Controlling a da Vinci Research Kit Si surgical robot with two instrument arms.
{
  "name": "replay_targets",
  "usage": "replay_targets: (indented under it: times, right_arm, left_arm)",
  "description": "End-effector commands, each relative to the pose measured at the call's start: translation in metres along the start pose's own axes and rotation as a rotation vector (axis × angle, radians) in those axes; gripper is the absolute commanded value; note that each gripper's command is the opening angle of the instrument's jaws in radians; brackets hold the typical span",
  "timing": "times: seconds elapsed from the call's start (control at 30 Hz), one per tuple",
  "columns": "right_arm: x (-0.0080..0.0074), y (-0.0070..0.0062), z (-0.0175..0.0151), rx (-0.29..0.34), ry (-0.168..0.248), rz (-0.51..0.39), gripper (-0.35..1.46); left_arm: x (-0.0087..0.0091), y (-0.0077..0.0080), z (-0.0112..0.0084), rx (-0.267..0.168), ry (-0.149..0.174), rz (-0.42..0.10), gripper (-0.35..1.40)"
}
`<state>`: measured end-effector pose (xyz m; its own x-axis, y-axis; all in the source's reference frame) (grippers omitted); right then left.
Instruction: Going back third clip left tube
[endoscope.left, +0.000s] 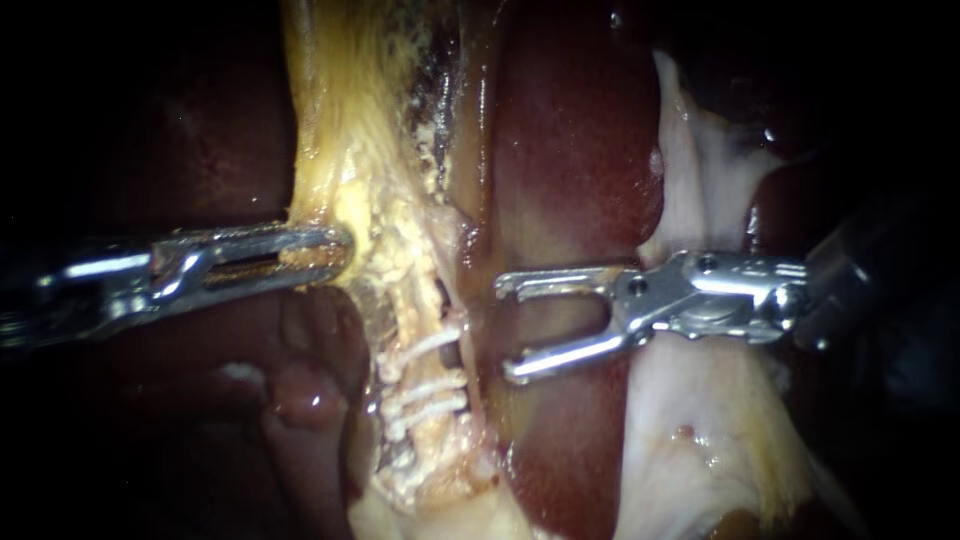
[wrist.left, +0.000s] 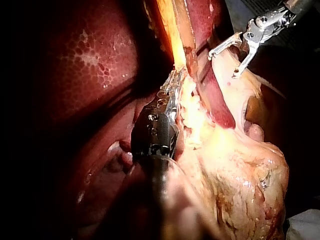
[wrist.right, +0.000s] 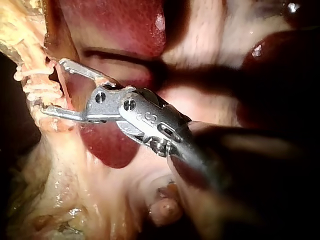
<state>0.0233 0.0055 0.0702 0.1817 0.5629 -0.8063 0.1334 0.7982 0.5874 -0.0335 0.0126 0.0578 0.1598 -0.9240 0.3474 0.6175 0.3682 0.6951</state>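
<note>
Beside the clipped left tube (endoscope.left: 425, 365), right instrument (endoscope.left: 505, 330), jaws wide, empty; left instrument (endoscope.left: 335, 250), jaws tight on tissue (endoscope.left: 340, 180).

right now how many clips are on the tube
3. They are stacked on the pale tube, ahead of the right instrument and its open jaws: upper clip, middle clip, lower clip. Tissue below may hide more.

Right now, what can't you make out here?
- Tube: endoscope view, yellow tissue coats it around the clips; its edges are unclear.
- Left instrument, jaws shut on that tissue: left wrist view, glare hides the tips.
- Right instrument, jaws open: endoscope view, shaft lost in darkness at the right edge.
- Clips: left wrist view, hidden behind tissue.
</note>
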Motion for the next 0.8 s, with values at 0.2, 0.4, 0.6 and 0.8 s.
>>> replay_targets:
  times: [0.2,0.4,0.6,0.8]
  right_arm:
    - [0.0018,-0.001,-0.0012,0.008,0.019,-0.03,0.6]
    - [0.0033,-0.0017,-0.0018,0.011,0.029,-0.046,0.6]
    - [0.0036,-0.002,-0.0019,0.011,0.028,-0.069,0.6]
    - [0.0037,-0.002,-0.0019,0.012,0.027,-0.104,0.6]
  left_arm:
    - [0.0,0.0001,0.0001,0.0,0.0,0.0,-0.35]
    - [0.0005,0.0002,0.0007,-0.002,-0.003,0.003,-0.35]
    - [0.0019,0.0009,0.0032,-0.012,0.007,0.012,-0.35]
    - [0.0025,0.003,0.0067,-0.014,0.035,0.022,-0.35]
